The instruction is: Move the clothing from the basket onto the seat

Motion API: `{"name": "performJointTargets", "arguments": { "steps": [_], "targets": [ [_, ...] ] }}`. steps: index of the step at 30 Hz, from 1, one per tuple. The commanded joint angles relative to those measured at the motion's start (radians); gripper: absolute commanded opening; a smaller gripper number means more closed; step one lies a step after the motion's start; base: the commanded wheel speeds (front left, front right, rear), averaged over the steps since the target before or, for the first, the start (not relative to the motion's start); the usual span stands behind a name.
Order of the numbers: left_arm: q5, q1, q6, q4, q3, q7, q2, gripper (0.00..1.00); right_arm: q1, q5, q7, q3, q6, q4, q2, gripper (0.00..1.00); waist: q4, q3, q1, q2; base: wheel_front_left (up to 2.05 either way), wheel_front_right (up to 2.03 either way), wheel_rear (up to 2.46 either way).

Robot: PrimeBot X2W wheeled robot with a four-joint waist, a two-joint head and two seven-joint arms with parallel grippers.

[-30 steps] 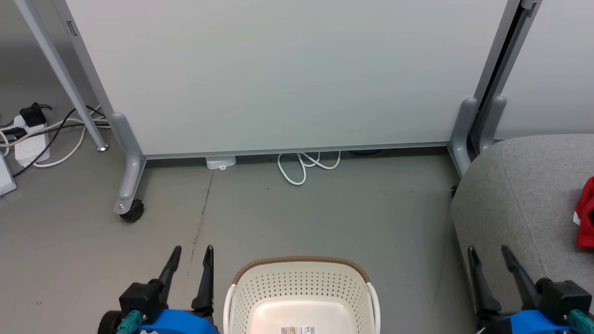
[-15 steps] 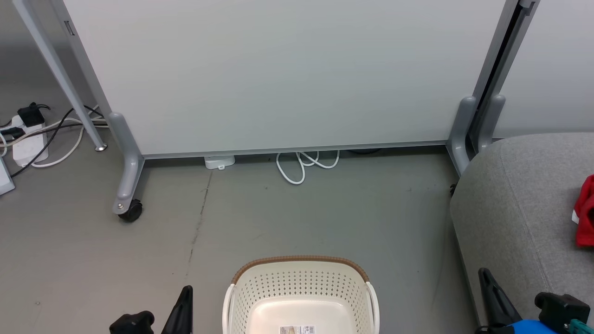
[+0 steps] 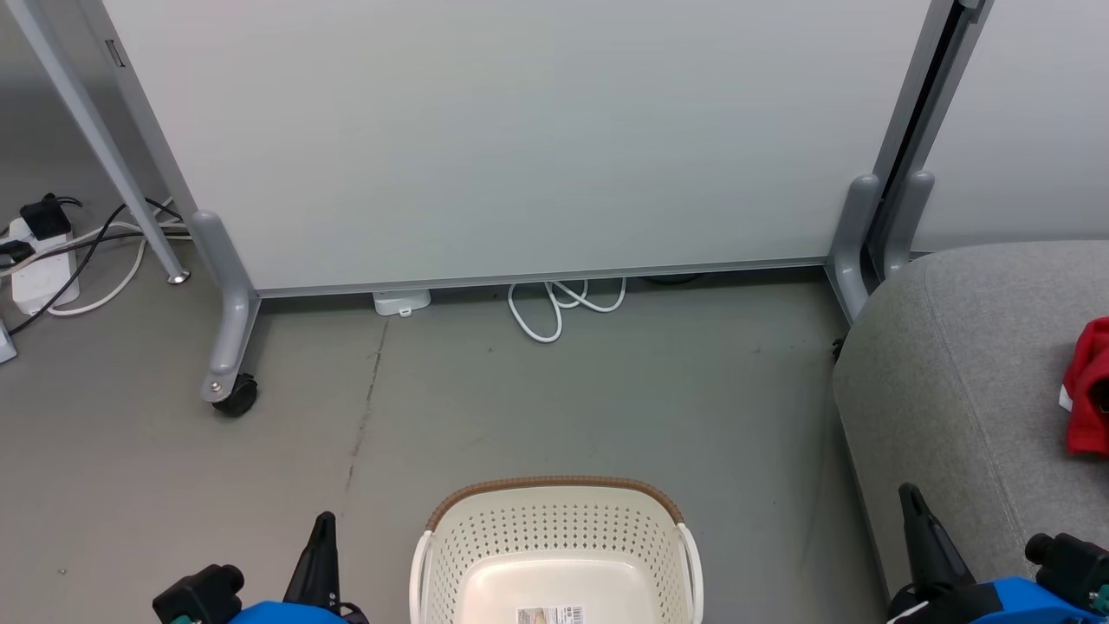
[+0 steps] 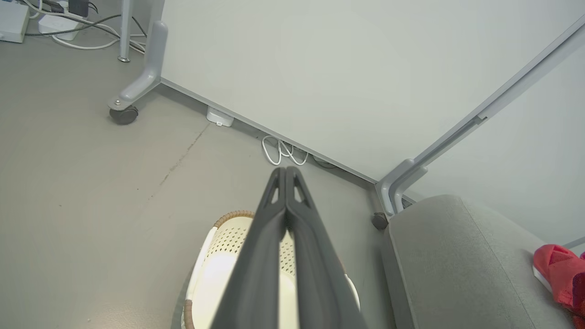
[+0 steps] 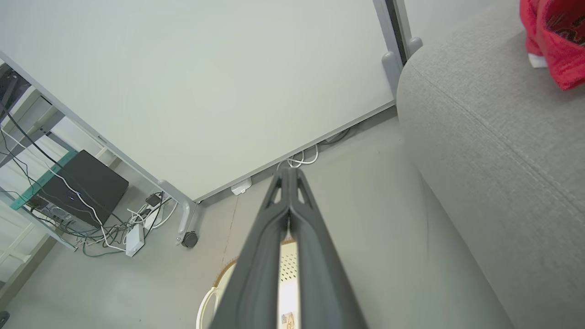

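The clothing (image 3: 1087, 390), a bright red bundle with a white edge, lies on top of the seat (image 3: 953, 373) at the far right. It is well apart from the basket (image 3: 554, 483), which stands on the grey floor (image 3: 606, 399) right in front of the robot, its pale bottom and a small label (image 3: 550, 616) showing. The left gripper (image 4: 285, 170) sits low just beside the basket's left side. Its two dark fingers are pressed together along their length with nothing between them, pointing nearly straight ahead at the wheeled white partition (image 3: 520, 130). The right gripper (image 5: 289, 170) sits low between the basket and the seat, near the seat's rounded front. It is likewise closed on nothing, and in the head view its fingers lean slightly leftward. A looped white cable (image 3: 554, 308) lies at the partition's foot.
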Motion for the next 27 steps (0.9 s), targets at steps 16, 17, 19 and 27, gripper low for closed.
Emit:
{"name": "performJointTargets", "arguments": {
  "steps": [16,17,19,27],
  "targets": [
    [-0.227,-0.055,-0.001,-0.059,0.056,0.061,-0.003,0.0,-0.058,0.251,0.042,-0.006,0.0,-0.01,-0.008,0.0,-0.015,0.005,-0.0001,0.0,0.0,0.0,0.0],
    [-0.239,-0.056,-0.001,-0.061,0.059,0.065,-0.003,0.0,-0.06,0.264,0.044,-0.006,0.0,-0.009,-0.008,0.0,-0.015,0.005,-0.0001,0.0,0.0,0.0,0.0],
    [-0.263,-0.058,-0.001,-0.065,0.065,0.071,-0.003,0.0,-0.063,0.291,0.048,-0.007,0.0,-0.009,-0.008,0.0,-0.017,0.006,-0.0001,0.0,0.0,0.0,0.0],
    [-0.367,-0.069,-0.001,-0.085,0.087,0.1,-0.006,0.0,-0.079,0.405,0.068,-0.009,0.0,-0.006,-0.009,0.0,-0.026,0.009,-0.0001,0.0,0.0,0.0,0.0]
  ]
}}
